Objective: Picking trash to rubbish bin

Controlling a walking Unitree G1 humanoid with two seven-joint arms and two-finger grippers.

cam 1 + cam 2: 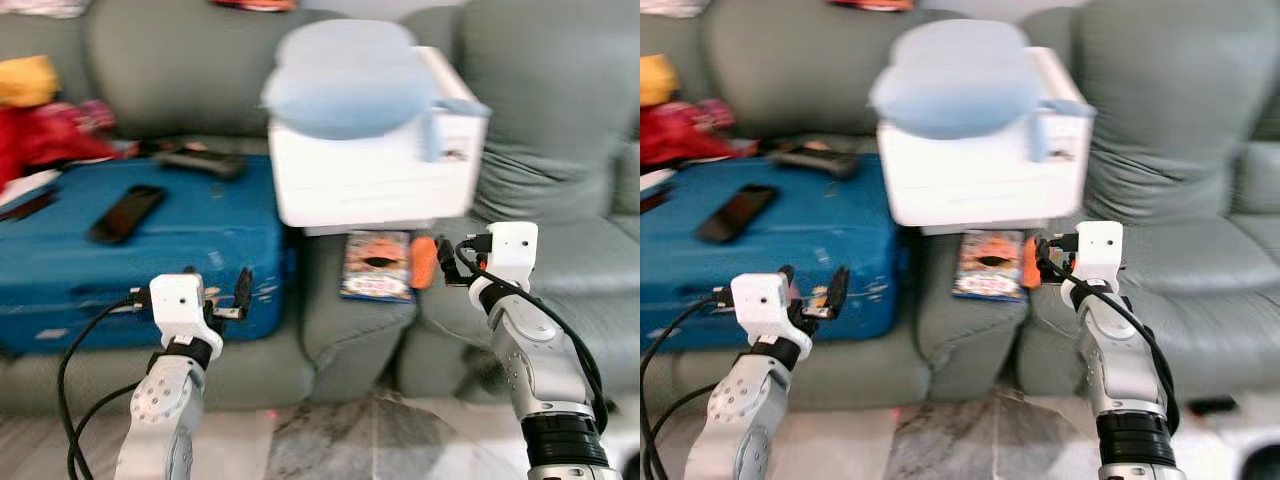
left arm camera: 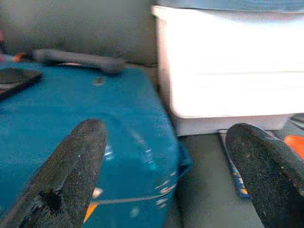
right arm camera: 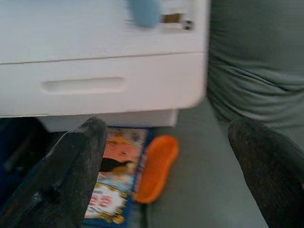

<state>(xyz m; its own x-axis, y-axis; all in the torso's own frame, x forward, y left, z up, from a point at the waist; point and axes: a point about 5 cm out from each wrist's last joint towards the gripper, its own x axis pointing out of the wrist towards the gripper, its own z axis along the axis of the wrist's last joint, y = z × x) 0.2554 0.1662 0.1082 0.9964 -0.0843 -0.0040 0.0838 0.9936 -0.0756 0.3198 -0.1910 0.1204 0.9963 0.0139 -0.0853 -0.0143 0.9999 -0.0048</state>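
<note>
1. Progress: nothing picked yet, no bin seen.
2. Left gripper (image 1: 228, 298) spread wide, empty, raised before the blue case (image 1: 200, 240).
3. Right gripper (image 3: 161, 166) spread wide, empty, aimed at the orange scrap (image 3: 156, 167) beside the packet (image 1: 377, 264) on the sofa (image 1: 560, 260), under the white box (image 1: 370, 170).
4. Left to do: grasp, carry, drop.

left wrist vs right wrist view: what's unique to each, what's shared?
Left wrist: the blue suitcase, with a dark phone and a dark remote-like object on it, framed by the open left gripper. Right wrist: the whole of the orange object beside the booklet, framed by the open right gripper. Both: the white printer, the colourful booklet, the grey sofa back and at least part of the orange object.
</note>
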